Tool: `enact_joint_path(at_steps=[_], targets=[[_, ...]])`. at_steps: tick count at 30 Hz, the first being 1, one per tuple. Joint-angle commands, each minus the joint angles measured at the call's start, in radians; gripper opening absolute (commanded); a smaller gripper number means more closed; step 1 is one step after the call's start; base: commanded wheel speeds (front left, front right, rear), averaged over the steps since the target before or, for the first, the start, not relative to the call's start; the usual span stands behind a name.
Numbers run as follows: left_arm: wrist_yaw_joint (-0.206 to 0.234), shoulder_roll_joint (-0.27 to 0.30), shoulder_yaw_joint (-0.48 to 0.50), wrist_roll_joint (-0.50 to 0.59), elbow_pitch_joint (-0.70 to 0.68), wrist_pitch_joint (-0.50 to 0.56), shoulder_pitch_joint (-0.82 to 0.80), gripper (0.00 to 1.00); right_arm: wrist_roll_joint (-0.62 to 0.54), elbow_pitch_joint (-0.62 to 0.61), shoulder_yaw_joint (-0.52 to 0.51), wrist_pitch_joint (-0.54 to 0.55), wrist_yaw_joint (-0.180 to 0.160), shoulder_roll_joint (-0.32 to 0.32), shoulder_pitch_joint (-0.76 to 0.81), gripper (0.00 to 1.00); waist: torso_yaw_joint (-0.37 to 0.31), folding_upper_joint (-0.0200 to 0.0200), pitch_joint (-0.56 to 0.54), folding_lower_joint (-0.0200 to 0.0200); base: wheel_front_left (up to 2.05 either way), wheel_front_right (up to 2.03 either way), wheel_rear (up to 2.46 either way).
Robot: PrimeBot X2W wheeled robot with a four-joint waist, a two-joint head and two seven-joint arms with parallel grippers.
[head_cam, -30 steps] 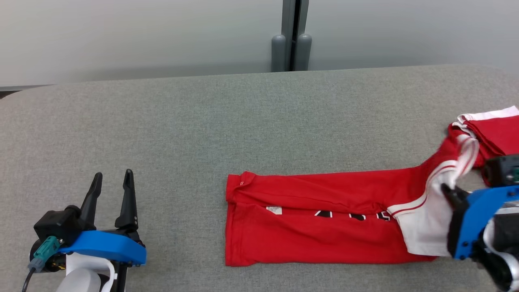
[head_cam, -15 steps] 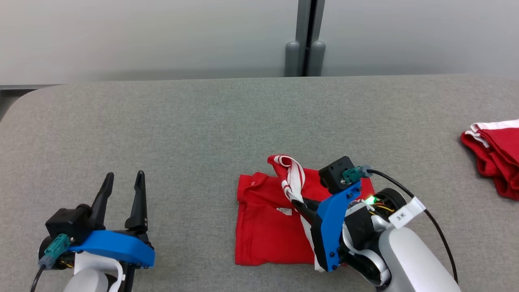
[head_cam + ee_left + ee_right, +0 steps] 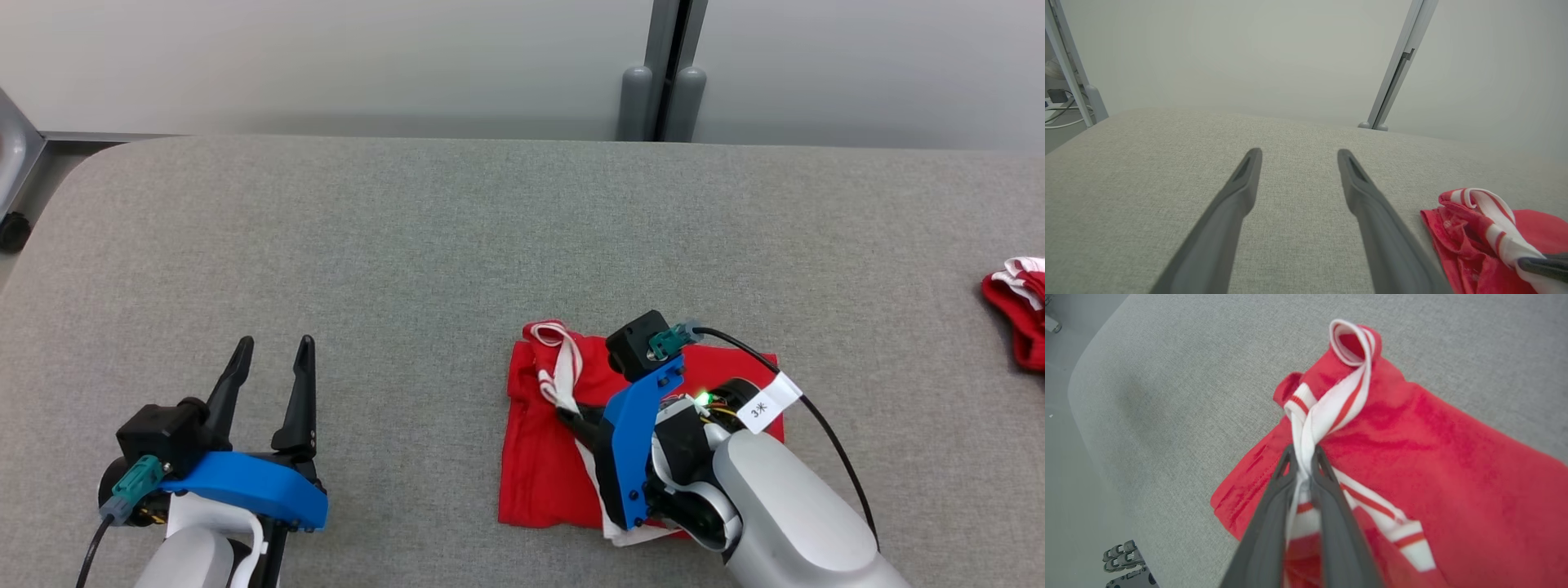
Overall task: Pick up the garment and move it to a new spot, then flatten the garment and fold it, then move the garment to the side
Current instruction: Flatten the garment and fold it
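Head view shows the garment (image 3: pixel 547 465) folded to a rough square on the table (image 3: pixel 408 245), near side, right of centre. The right gripper (image 3: pixel 569 416) lies over it, fingers pointing left, pinched narrow on the white striped trim (image 3: pixel 565 371), which runs far-left from the tips. The left gripper (image 3: pixel 275 345) stands wide and holds nothing, well apart to the left. The right arm is the nearer.

the garment (image 3: pixel 543 465) is lying folded into a compact red rectangle on the grey surface (image 3: pixel 392 245), sitting a little right of centre and toward the near edge. its white-and-red striped trim (image 3: pixel 1333 410) is running over the top layer as a twisted band (looping over at the far left corner), while the red cloth beneath is lying mostly flat, bunching slightly along its left edge.
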Motion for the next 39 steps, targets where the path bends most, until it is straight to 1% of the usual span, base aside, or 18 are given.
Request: enact_joint_path(at_steps=[1, 4, 6, 8, 10, 12, 14, 18, 22, 25, 28, 29, 30, 31, 36, 39], targets=[[-0.005, 0.000, -0.004, 0.000, 0.007, -0.007, -0.021, 1.00, 0.026, 0.014, 0.018, -0.019, 0.001, 0.001, -0.027, 1.00, -0.001, 0.0000, 0.000, 0.0000, 0.00, 0.00, 0.00], [-0.006, 0.003, 0.000, -0.003, 0.016, -0.011, -0.022, 1.00, 0.076, 0.022, 0.043, -0.068, 0.001, 0.000, -0.046, 1.00, -0.006, 0.0000, -0.002, 0.0000, 0.00, 0.00, 0.00], [-0.006, 0.006, 0.004, -0.006, 0.021, -0.016, -0.018, 1.00, 0.109, 0.004, 0.046, -0.114, 0.001, 0.000, -0.062, 1.00, -0.014, 0.0000, -0.006, 0.0000, 0.00, 0.00, 0.00], [-0.005, 0.010, 0.009, -0.010, 0.026, -0.018, -0.011, 1.00, 0.152, -0.022, 0.037, -0.158, 0.001, 0.000, -0.073, 1.00, -0.023, 0.0000, -0.012, 0.0000, 0.00, 0.00, 0.00], [-0.003, 0.014, 0.016, -0.010, 0.030, -0.022, -0.001, 1.00, 0.148, -0.045, 0.009, -0.199, 0.001, -0.001, -0.088, 1.00, -0.034, 0.0000, -0.020, 0.0000, 0.00, 0.00, 0.00], [0.000, 0.017, 0.022, -0.014, 0.033, -0.026, 0.007, 1.00, 0.113, -0.061, -0.040, -0.232, 0.001, -0.001, -0.089, 1.00, -0.044, 0.0000, -0.029, 0.0000, 0.00, 0.00, 0.00], [0.000, 0.020, 0.027, -0.018, 0.033, -0.028, 0.014, 1.00, 0.069, -0.085, -0.097, -0.254, 0.001, -0.015, -0.074, 1.00, -0.051, 0.0000, -0.037, 0.0000, 0.00, 0.00, 0.00], [0.004, 0.019, 0.032, -0.021, 0.029, -0.035, 0.029, 1.00, -0.039, -0.144, -0.217, -0.280, 0.001, -0.072, 0.006, 1.00, -0.061, 0.0000, -0.050, 0.0000, 0.00, 0.00, 0.00], [0.006, 0.016, 0.046, -0.027, 0.025, -0.041, 0.045, 1.00, -0.154, -0.209, -0.306, -0.315, 0.001, -0.126, 0.115, 1.00, -0.069, 0.0000, -0.057, 0.0000, 0.00, 0.00, 0.00], [0.006, 0.012, 0.054, -0.027, 0.023, -0.044, 0.049, 1.00, -0.199, -0.218, -0.341, -0.333, 0.001, -0.110, 0.211, 1.00, -0.071, 0.0000, -0.056, 0.0000, 0.00, 0.00, 0.00], [0.005, 0.010, 0.059, -0.024, 0.020, -0.045, 0.052, 1.00, -0.218, -0.205, -0.321, -0.343, 0.001, -0.069, 0.266, 1.00, -0.074, 0.0000, -0.048, 0.0000, 0.00, 0.00, 0.00], [0.004, 0.009, 0.060, -0.023, 0.020, -0.046, 0.050, 1.00, -0.217, -0.197, -0.306, -0.351, 0.001, -0.053, 0.273, 0.45, -0.074, 0.0000, -0.044, 0.0000, 0.00, 0.00, 0.00], [0.003, 0.009, 0.061, -0.022, 0.018, -0.047, 0.047, 1.00, -0.216, -0.187, -0.284, -0.358, 0.001, -0.040, 0.276, 0.03, -0.073, 0.0000, -0.039, 0.0000, 0.00, 0.00, 0.00], [0.002, 0.009, 0.060, -0.020, 0.018, -0.047, 0.041, 1.00, -0.214, -0.173, -0.255, -0.362, 0.001, -0.029, 0.273, 0.00, -0.072, 0.0000, -0.034, 0.0000, 0.00, 0.00, 0.00], [-0.007, 0.004, 0.051, -0.010, 0.016, -0.048, 0.010, 1.00, -0.214, -0.073, -0.124, -0.403, 0.001, -0.001, 0.183, 0.00, -0.048, 0.0000, -0.007, 0.0000, 0.00, 0.00, 0.00], [-0.015, -0.003, 0.037, -0.004, 0.024, -0.048, -0.012, 1.00, -0.147, -0.013, -0.029, -0.432, 0.001, 0.001, 0.120, 0.00, -0.021, 0.0000, 0.005, 0.0000, 0.00, 0.00, 0.00]])
